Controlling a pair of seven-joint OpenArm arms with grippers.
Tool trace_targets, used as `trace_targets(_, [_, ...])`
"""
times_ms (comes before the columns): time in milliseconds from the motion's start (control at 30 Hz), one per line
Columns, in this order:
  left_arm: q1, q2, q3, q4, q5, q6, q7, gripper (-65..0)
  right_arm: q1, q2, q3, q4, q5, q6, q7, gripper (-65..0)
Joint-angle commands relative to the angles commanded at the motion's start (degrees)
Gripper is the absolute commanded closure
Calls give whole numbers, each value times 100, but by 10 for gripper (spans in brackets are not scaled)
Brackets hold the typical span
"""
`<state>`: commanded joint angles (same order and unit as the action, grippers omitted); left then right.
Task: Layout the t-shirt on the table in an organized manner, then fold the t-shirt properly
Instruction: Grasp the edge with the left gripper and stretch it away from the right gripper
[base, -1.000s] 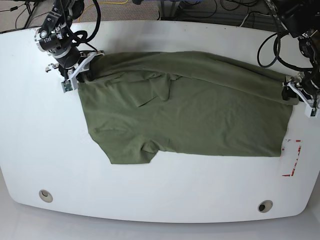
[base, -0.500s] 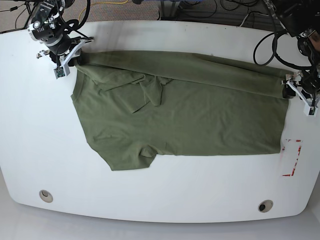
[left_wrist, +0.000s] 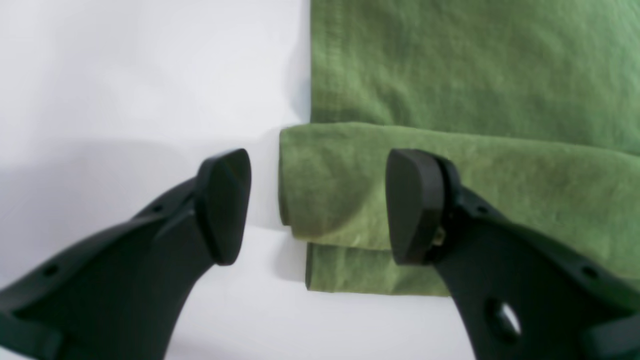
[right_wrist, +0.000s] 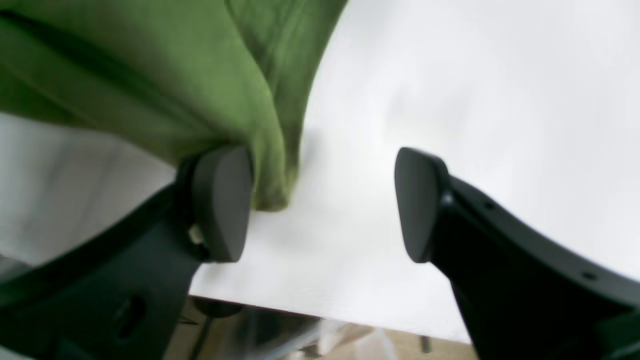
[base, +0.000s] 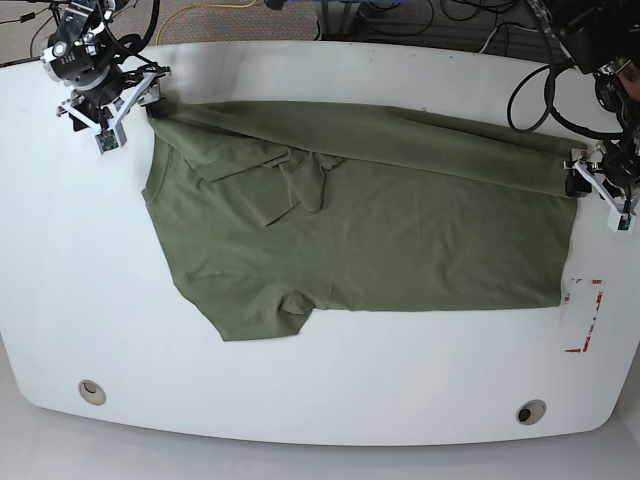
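Seen from the base camera, the right gripper (base: 125, 108) sits at the far left corner of the table (base: 80, 300), its fingers spread apart. The olive-green t-shirt (base: 380, 230) lies just beside it, one upper corner of the cloth reaching toward that gripper. In the right wrist view the same gripper (right_wrist: 320, 205) stands wide open, nothing pinched between its dark pads; a hanging tip of the t-shirt (right_wrist: 150, 85) drapes just past the inner side of the left-hand finger (right_wrist: 222, 202), while bare white table (right_wrist: 450, 100) fills the rest of the gap and the table's edge shows just below.

Across the middle of the base view the shirt spreads flat with wrinkles, a sleeve poking out toward the near edge and a long fold running along its far side.

At the right, the left gripper (base: 590, 185) rests at the folded end of that long fold. Its wrist view shows the gripper (left_wrist: 317, 205) open too, the rolled edge of the t-shirt (left_wrist: 450, 75) lying between the spread fingers but not pinched. A red tape rectangle (base: 585, 315) marks the table just nearer than this gripper, and two metal grommets (base: 91, 391) sit along the near edge.
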<state>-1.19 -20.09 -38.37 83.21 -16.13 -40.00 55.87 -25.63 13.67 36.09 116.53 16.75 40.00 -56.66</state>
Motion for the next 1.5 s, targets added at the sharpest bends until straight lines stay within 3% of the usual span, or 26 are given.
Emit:
trace_targets(300, [44, 44, 0, 9, -18, 0, 18, -396, -62, -62, 167, -9, 624, 0, -97, -430])
trace_targets(733, [273, 484, 378, -35, 9, 0, -18, -396, -26, -738, 158, -9, 712, 0, -299, -430])
trace_targets(1167, [281, 554, 413, -273, 185, 0, -26, -396, 404, -914, -26, -211, 712, 0, -299, -423])
trace_targets(1300, [273, 545, 404, -580, 448, 0, -202, -396, 413, -905, -255, -299, 703, 0, -299, -341])
trace_targets(1500, [501, 545, 404, -615, 475, 0, -352, -396, 519, -914, -387, -457, 703, 0, -290, -149])
